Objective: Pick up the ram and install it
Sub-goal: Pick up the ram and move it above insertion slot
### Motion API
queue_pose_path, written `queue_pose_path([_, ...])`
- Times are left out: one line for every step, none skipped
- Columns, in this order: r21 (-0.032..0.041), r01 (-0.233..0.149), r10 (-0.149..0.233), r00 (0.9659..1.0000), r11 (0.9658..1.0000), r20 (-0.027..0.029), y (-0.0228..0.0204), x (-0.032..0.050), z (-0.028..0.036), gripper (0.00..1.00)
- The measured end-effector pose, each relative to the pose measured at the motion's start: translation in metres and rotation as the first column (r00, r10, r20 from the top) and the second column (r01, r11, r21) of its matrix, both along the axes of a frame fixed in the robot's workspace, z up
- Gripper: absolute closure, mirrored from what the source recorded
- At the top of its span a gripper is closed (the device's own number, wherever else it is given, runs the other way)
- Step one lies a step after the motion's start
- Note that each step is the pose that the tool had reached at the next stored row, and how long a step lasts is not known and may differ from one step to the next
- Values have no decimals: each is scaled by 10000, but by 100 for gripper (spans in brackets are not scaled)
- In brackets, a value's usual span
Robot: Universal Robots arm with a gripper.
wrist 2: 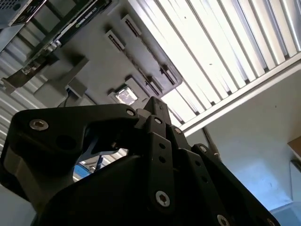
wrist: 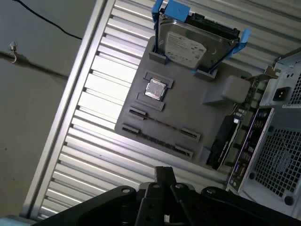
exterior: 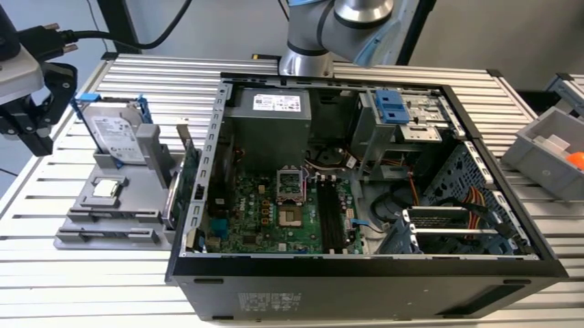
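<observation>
My black gripper (exterior: pixel 32 133) hangs at the exterior view's left, above the slatted table and just left of the grey parts holder (exterior: pixel 82 239). Its dark body rises into both wrist views (wrist: pixel 164 176) (wrist 2: pixel 155 106). The holder (wrist: pixel 188 108) lies below it at some distance. I cannot pick out the ram for certain. A thin dark line (wrist: pixel 162 124) runs along one long slot of the holder, and I cannot tell what it is. The open computer case (exterior: pixel 196 205) with its green motherboard (exterior: pixel 264 219) stands in the middle of the table.
On the holder stand a silver hard drive in a blue frame (exterior: pixel 117 137) (wrist: pixel 195 44), a small square processor chip (exterior: pixel 108 188) (wrist: pixel 155 89) and an upright expansion card (exterior: pixel 182 181) (wrist: pixel 225 136). A grey bin (exterior: pixel 552 147) sits at the exterior view's right. The arm's base (exterior: pixel 306 61) stands behind the case.
</observation>
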State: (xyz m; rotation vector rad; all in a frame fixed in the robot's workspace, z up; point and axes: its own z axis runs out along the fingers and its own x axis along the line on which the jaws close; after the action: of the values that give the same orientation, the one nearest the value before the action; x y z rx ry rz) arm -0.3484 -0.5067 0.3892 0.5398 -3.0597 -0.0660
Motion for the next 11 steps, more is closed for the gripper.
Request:
queue_pose_path([0, -62, 62, 10000, 10000, 0, 0, 0, 0, 100])
queue_pose_path([-1, -125, 125, 9999, 9999, 0, 0, 0, 0, 100])
queue_pose_path([-1, -185, 185, 9998, 9998, 0, 0, 0, 0, 100])
queue_pose_path([-1, -249, 249, 9997, 9997, 0, 0, 0, 0, 100])
queue_pose_path([-2, -309, 309, 9995, 9995, -1, 1, -1, 1, 100])
queue_pose_path([-2, -371, 371, 9993, 9993, 0, 0, -1, 0, 100])
queue_pose_path([-1, -434, 434, 9991, 9991, 0, 0, -1, 0, 100])
queue_pose_path([-2, -500, 500, 9987, 9987, 0, 0, 0, 0, 100])
queue_pose_path([-2, -562, 562, 9984, 9984, 0, 0, 0, 0, 100])
queue_pose_path([-2, -633, 633, 9980, 9980, 0, 0, 0, 0, 100])
queue_pose_path([-2, -701, 701, 9975, 9975, 0, 0, 0, 0, 100])
